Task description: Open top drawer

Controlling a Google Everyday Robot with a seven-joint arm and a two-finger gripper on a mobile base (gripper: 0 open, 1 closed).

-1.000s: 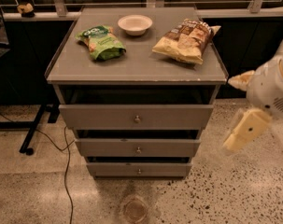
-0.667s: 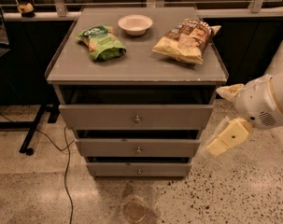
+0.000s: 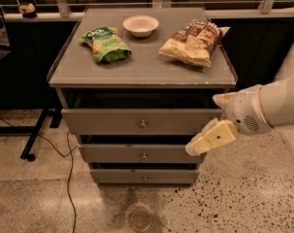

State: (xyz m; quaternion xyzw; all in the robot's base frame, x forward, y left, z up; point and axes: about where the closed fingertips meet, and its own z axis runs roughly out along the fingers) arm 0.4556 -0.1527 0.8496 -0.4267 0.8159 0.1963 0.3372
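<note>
The top drawer is the widest grey front of the cabinet, with a small round metal knob at its centre. A dark gap shows above its front. My gripper is at the drawer's right end, in front of the cabinet's right edge. It is open and empty, with one cream finger low and the other finger higher up. The white arm comes in from the right.
Two narrower drawers lie below. On the cabinet top lie a green bag, a white bowl and a chip bag. A cable and a black stand foot are on the left floor.
My arm has moved left and slightly down, bringing the gripper from right of the cabinet to the top drawer's right end. The drawers have not moved.
</note>
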